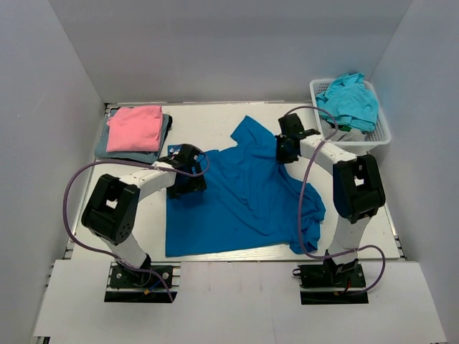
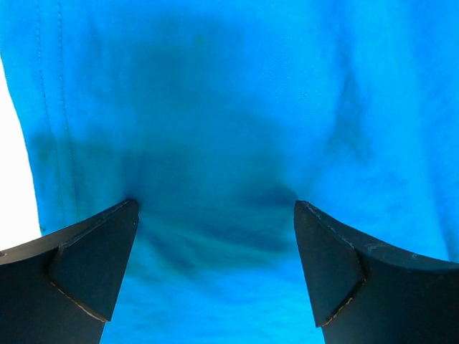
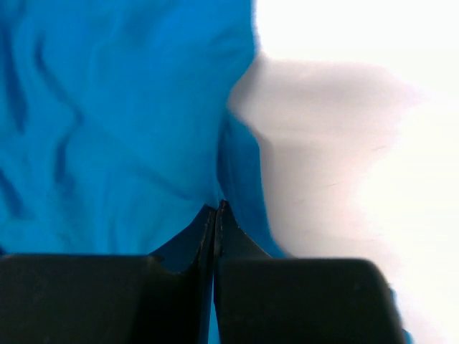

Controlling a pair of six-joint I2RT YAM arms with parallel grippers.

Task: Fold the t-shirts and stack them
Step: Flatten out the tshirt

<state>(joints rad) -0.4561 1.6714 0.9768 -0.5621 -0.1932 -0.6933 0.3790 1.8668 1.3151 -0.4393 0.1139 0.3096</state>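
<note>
Now the right gripper [image 3: 216, 209] is pinching the far-right edge of the royal-blue t-shirt [image 1: 244, 201], spread flat between both grippers, while the left gripper [image 2: 215, 208] is hovering wide open over its left edge.

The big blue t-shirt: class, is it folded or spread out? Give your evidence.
Spread out, not yet folded: the blue t-shirt lies open and rumpled across the table, with its sleeve sticking out at the far end.

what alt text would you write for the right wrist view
The right tool, shut at the bottom centre of the frame, pinches the edge of a royal-blue t-shirt. The wrinkled shirt fills the left half of the view, and the white table fills the right half, bright and blurred.
</note>
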